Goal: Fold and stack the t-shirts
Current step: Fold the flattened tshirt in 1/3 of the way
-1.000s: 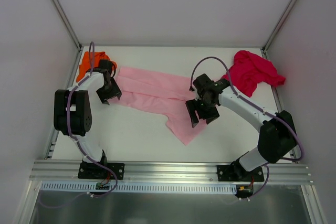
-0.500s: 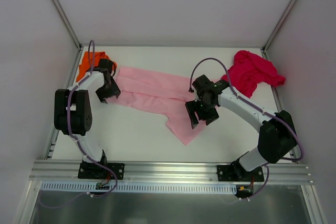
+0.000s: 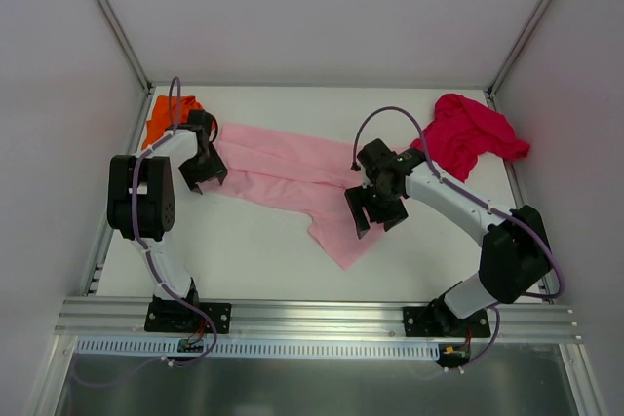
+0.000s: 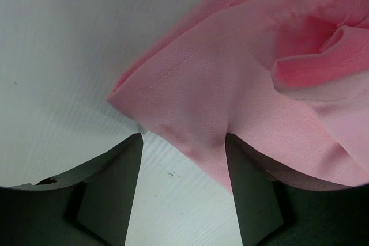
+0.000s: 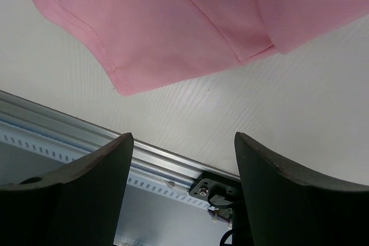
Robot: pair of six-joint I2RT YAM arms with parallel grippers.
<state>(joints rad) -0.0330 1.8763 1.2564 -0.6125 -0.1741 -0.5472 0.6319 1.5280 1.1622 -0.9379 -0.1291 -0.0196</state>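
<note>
Edges: pink t-shirt (image 3: 283, 177) lying well inside the table (image 3: 244, 260) near edge | Look: sprawling rumpled, unfolded | left gripper (image 3: 203, 174), right gripper (image 3: 375, 213): fingers standing apart

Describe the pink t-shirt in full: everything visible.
The pink t-shirt is thin, light pink knit cloth with stitched hems, unfolded and rumpled. It lies on the white table, stretched in a band from the left rear to a pointed corner nearer the arms, with soft folds. The left gripper is open astride its left hem corner. The right gripper hangs open above its right side, gripping nothing. Whether the left gripper touches it cannot be told.
</note>
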